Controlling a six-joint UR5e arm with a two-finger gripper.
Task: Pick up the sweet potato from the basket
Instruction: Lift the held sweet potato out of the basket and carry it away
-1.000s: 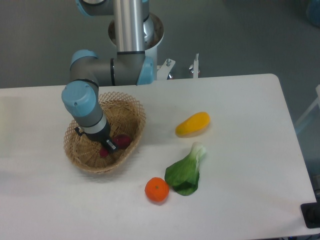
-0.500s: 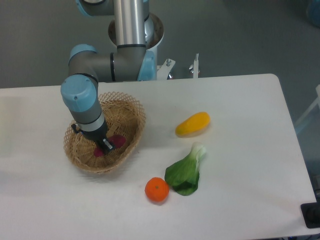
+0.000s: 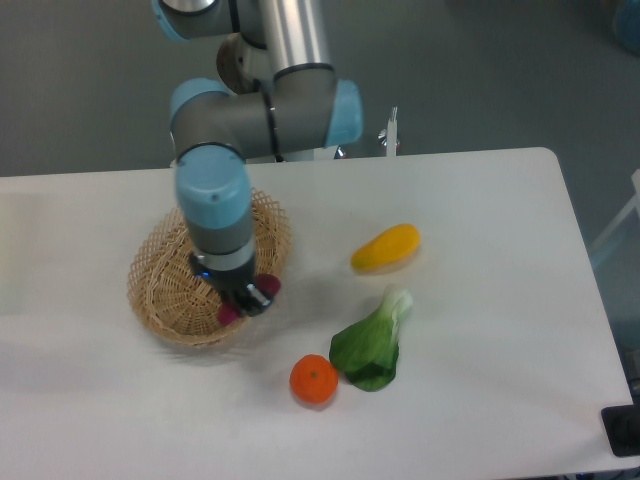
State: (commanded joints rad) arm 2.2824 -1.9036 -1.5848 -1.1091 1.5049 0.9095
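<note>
The light tan wicker basket (image 3: 165, 290) sits on the left of the white table. My gripper (image 3: 247, 299) hangs over the basket's right rim, shut on the magenta sweet potato (image 3: 268, 286). Only the potato's two ends show, one at the gripper's upper right and one at its lower left; the gripper body hides the middle. The potato looks lifted to about rim height, above the basket's right edge.
A yellow oblong fruit (image 3: 386, 248) lies right of the basket. A green leafy vegetable (image 3: 370, 345) and a round orange (image 3: 314, 380) lie toward the front. The arm's base stands behind the table's back edge.
The arm has swung right and lifted. The sweet potato has come up from the basket floor with the gripper to the basket's right rim.
</note>
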